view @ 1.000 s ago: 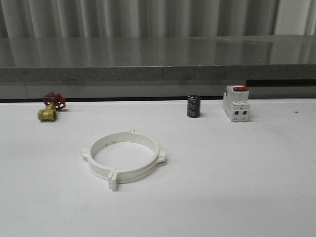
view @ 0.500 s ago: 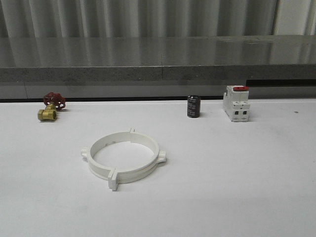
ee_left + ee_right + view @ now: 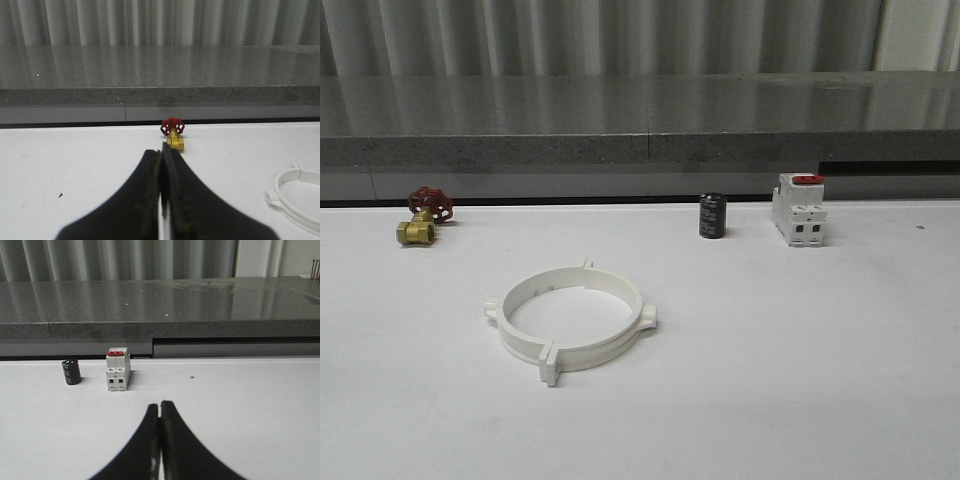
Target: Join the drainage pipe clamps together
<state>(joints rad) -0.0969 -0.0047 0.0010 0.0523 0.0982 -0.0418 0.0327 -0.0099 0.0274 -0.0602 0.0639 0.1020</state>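
The drainage pipe clamps point(image 3: 570, 316) are seen joined as a ring on the near-centre table point(image 3: 800, 380), bare surface all round. Both the left end effector point(image 3: 161, 165) and right end effector point(image 3: 159, 412) are closed, empty. Along the far edge are ranged a brass valve point(image 3: 423, 217), capacitor point(image 3: 712, 216) and circuit breaker point(image 3: 798, 209).
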